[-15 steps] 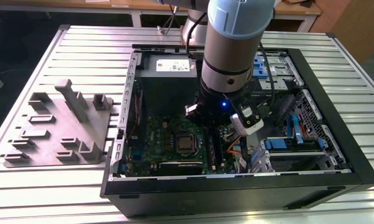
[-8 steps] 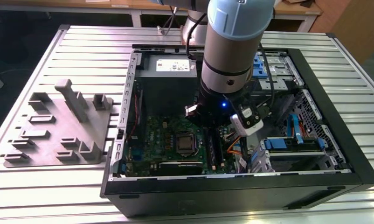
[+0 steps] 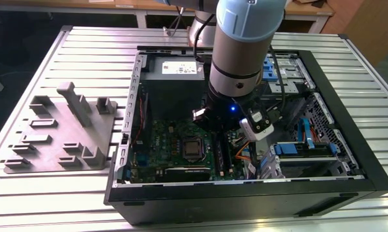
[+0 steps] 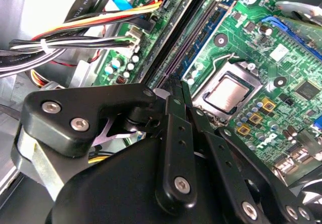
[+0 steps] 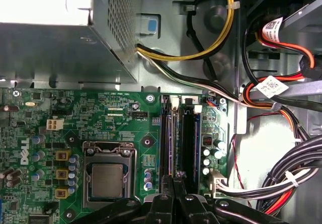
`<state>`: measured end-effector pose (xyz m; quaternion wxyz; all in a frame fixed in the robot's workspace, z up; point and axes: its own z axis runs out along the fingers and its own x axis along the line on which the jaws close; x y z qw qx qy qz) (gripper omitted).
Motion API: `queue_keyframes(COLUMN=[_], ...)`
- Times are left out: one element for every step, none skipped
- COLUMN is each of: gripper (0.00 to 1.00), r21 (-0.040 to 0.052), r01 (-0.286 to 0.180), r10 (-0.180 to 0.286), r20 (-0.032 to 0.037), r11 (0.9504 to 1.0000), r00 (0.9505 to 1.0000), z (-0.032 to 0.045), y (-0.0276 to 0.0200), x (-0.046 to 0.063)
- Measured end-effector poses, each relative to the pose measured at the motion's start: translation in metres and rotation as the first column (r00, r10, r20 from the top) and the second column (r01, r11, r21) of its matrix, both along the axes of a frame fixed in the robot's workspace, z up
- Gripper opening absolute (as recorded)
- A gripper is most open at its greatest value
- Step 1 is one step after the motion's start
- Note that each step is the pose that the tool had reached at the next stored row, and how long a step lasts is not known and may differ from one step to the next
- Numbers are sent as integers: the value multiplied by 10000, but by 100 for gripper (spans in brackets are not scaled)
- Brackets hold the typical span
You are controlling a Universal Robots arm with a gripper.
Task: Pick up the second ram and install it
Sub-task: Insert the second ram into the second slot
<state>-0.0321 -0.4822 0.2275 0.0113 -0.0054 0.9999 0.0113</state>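
Note:
My gripper (image 5: 174, 177) reaches down into the open computer case (image 3: 349, 159), over the row of long black memory slots (image 5: 188, 133) beside the processor socket (image 5: 107, 176). Its black fingers (image 4: 171, 133) stand together, shut on nothing. The ram is a thin stick seen edge-on, standing upright along one slot. In the second wrist view it (image 4: 185, 48) runs away from the fingertips (image 4: 176, 89) along the slot. How deep it sits in the slot I cannot tell. The arm (image 3: 239, 63) hangs over the middle of the case.
The green motherboard (image 3: 161, 145) lies on the case floor. The power supply (image 3: 174, 70) sits at the far end. Bundled cables (image 5: 282, 173) crowd the side of the slots away from the socket. A grey fixture (image 3: 65, 130) stands on the slatted table at the exterior view's left.

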Motion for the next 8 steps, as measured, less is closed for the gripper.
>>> queue_keyframes(gripper=[8,8,8,8,8,8,8,8], r21=[0,2,2,1,0,2,1,3], r01=[0,-1,-1,-1,0,0,0,0], r10=[0,1,1,1,0,0,0,0], r20=[0,0,0,0,0,0,0,0], r11=[10000,10000,10000,10000,10000,10000,10000,10000], r00=[10000,10000,10000,10000,10000,10000,10000,10000], z=[0,-1,-3,-3,-2,-3,-3,-4], y=[0,-2,-8,-12,-15,-17,-18,-18], x=[0,1,1,1,0,0,0,0])
